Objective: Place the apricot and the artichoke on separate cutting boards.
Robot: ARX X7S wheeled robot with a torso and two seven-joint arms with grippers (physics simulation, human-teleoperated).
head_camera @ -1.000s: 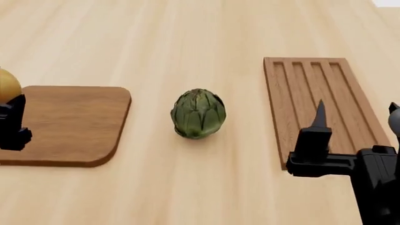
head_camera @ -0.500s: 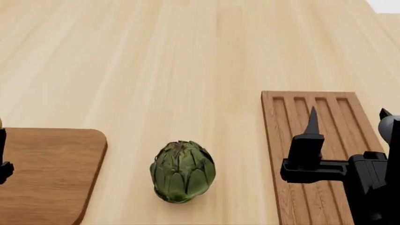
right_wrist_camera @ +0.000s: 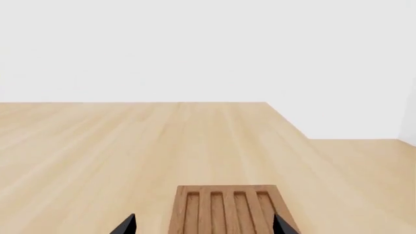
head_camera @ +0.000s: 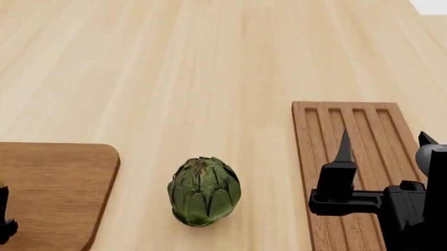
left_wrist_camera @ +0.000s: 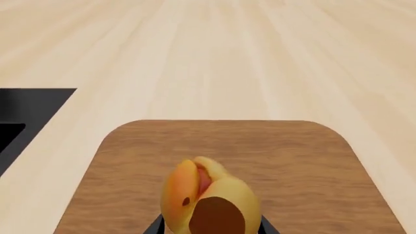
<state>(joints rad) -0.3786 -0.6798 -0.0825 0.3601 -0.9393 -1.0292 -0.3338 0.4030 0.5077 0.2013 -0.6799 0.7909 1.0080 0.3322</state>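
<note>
The apricot point(left_wrist_camera: 208, 200), yellow-orange with a red crease, sits between the dark fingers point(left_wrist_camera: 156, 227) of my left gripper point(left_wrist_camera: 209, 228), which is shut on it just over the smooth rounded cutting board point(left_wrist_camera: 293, 161). In the head view only a sliver of the left gripper point(head_camera: 6, 219) shows at the left edge by that board point(head_camera: 56, 188), and the apricot is out of sight. The artichoke point(head_camera: 204, 191) lies on the bare table between the boards. My right gripper point(head_camera: 384, 142) stands open over the grooved board point(head_camera: 356, 157), which also shows in the right wrist view point(right_wrist_camera: 227, 209), with nothing between the fingers.
The light wooden table point(head_camera: 209, 63) stretches far ahead. A black recess point(left_wrist_camera: 26, 117) lies beside the smooth board. The table's far edge and right corner point(right_wrist_camera: 286, 122) meet a white background.
The head view shifted, so the boards and artichoke slid down the picture, then held. Over the last half second the left gripper sank toward the picture's bottom edge, and the right gripper dropped slightly.
</note>
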